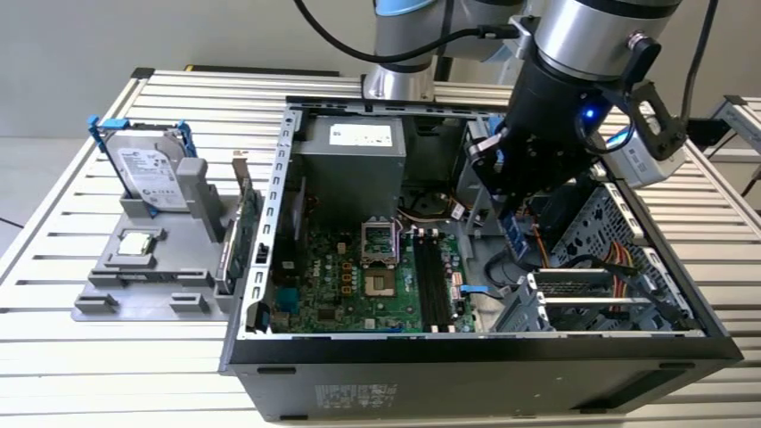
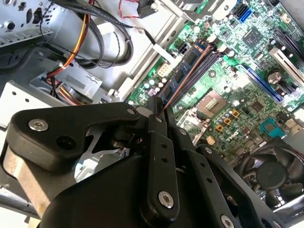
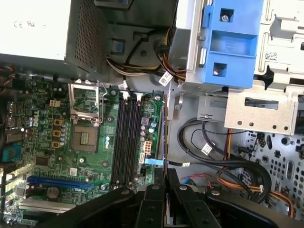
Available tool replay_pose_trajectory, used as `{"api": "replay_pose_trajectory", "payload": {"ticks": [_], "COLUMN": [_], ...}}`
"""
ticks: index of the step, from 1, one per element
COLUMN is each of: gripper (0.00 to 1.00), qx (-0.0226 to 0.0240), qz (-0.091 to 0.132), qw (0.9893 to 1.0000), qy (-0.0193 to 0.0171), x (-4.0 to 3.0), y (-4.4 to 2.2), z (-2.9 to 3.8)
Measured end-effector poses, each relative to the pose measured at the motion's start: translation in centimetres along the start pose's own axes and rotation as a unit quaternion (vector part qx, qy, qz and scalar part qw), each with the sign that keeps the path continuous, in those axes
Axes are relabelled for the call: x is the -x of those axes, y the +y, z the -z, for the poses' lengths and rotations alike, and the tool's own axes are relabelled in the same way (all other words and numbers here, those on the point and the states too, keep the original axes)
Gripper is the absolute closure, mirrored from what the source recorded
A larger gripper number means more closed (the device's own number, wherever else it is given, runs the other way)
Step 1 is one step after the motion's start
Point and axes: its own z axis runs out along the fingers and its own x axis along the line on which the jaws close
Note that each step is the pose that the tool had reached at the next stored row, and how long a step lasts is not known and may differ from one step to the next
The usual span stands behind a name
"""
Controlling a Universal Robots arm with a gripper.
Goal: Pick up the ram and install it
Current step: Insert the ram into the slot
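Exterior view: pincer (image 1: 515,234) hangs inside the open computer case (image 1: 476,357) on the slatted worktop (image 1: 71,357), toward the exterior view's right of the motherboard (image 1: 356,285); a blue ram (image 1: 518,236) stick sticks out below it. Hard drive (image 1: 149,169) stands in a grey holder (image 1: 143,276) well apart on the exterior view's left.
Second wrist view: pincer (image 2: 159,111) closed on the ram (image 2: 183,76), seen edge-on over the memory slots (image 2: 199,71).
First wrist view: pincer (image 3: 165,173) grips the thin ram (image 3: 164,137) just beside the black memory slots (image 3: 126,142).

Arm angled downward, end effector (image 1: 515,234) — fingers (image 3: 172,183) pinched together
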Motion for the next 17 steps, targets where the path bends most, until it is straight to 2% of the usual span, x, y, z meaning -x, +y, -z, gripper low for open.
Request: {"api": "replay_pose_trajectory", "payload": {"ticks": [9, 17], "gripper": [1.00, 1.00], "qx": [0.0000, 0.0000], "qz": [0.000, 0.000], "qw": [1.0000, 1.0000], "qy": [0.0000, 0.0000], "x": [0.00, 0.01], "y": [0.00, 0.04], "z": [-0.18, -0.75]}}
